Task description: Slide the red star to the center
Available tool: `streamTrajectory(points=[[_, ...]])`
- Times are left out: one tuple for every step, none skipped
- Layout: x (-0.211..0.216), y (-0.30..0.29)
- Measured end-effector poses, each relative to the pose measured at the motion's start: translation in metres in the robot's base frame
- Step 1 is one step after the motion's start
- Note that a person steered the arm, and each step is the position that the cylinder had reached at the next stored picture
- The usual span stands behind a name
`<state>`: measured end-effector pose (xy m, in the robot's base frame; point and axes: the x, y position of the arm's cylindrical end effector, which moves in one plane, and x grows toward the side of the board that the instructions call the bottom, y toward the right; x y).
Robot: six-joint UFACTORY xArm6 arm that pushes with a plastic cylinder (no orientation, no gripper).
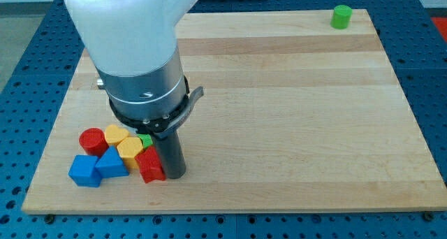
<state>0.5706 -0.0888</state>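
The red star [149, 164] lies near the board's lower left, at the right end of a cluster of blocks. My tip [174, 175] stands just to the right of the red star, touching or nearly touching it. The rod rises from there into the grey and white arm [143, 64], which hides the board behind it. A small green block [145, 140] sits just above the red star, partly hidden by the rod.
In the cluster are a red cylinder [91, 140], two yellow blocks [115, 135] [130, 150], a blue cube [85, 170] and a blue triangular block [111, 163]. A green cylinder [341, 17] stands at the wooden board's [293, 113] top right corner.
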Motion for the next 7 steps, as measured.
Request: streamTrajectory(points=[[0.000, 0.000], [0.011, 0.014], [0.039, 0.020], [0.041, -0.022], [0.041, -0.073], [0.024, -0.079], [0.006, -0.059]])
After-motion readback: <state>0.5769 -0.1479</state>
